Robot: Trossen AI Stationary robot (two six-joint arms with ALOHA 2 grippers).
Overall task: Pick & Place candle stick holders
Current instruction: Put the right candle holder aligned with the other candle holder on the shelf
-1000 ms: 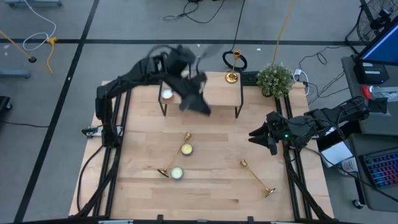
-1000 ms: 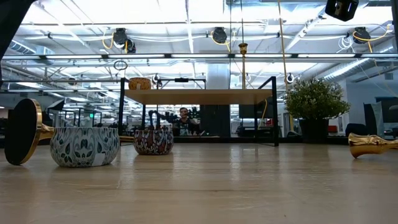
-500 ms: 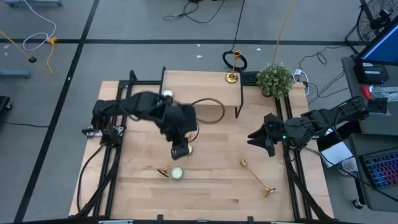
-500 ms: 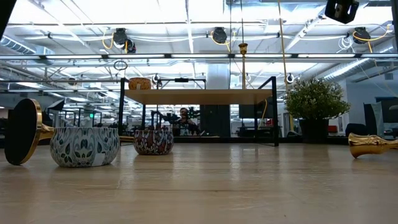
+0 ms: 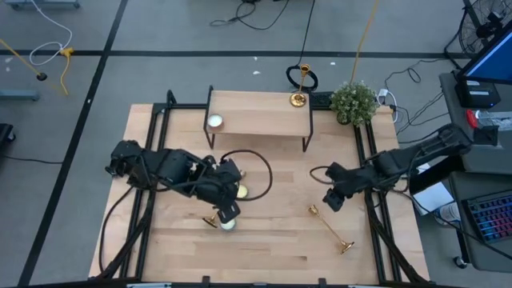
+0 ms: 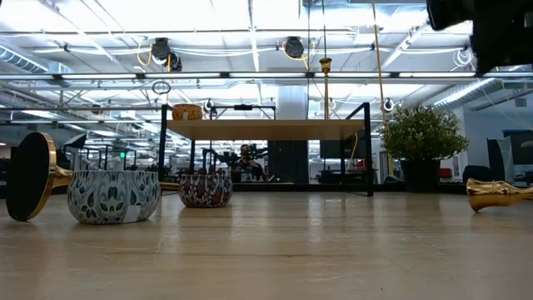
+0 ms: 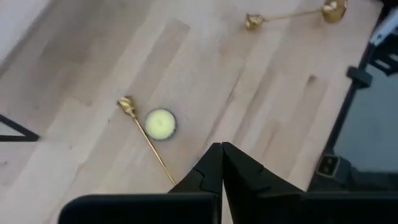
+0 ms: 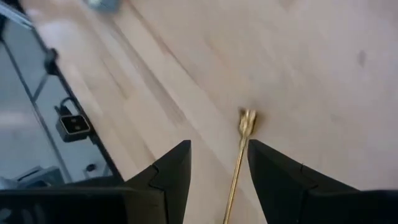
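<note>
One gold candle stick holder (image 5: 300,86) stands upright on the far shelf (image 5: 256,120). A second (image 7: 146,138) lies on the table at mid-left, its base (image 5: 210,222) toward the near edge. A third (image 5: 330,229) lies at the near right, its cup end (image 8: 247,121) toward my right gripper. My left gripper (image 7: 221,148) is shut and empty above the second holder's stem, also seen from above (image 5: 227,211). My right gripper (image 8: 217,152) is open over the third holder's cup end, with the stem running between its fingers untouched; it also shows in the high view (image 5: 331,200).
Two tealights in patterned tins (image 5: 240,190) (image 5: 228,225) sit beside the left lying holder; they also show in the low view (image 6: 112,196) (image 6: 206,189). A third tealight (image 5: 214,122) sits on the shelf. A potted plant (image 5: 354,102) stands at the far right corner.
My left arm has swung from the far shelf toward the table's near edge and come down over the lying holder at mid-left. My right gripper has moved toward the table's near edge, over the cup end of the right lying holder. No holder has moved.
</note>
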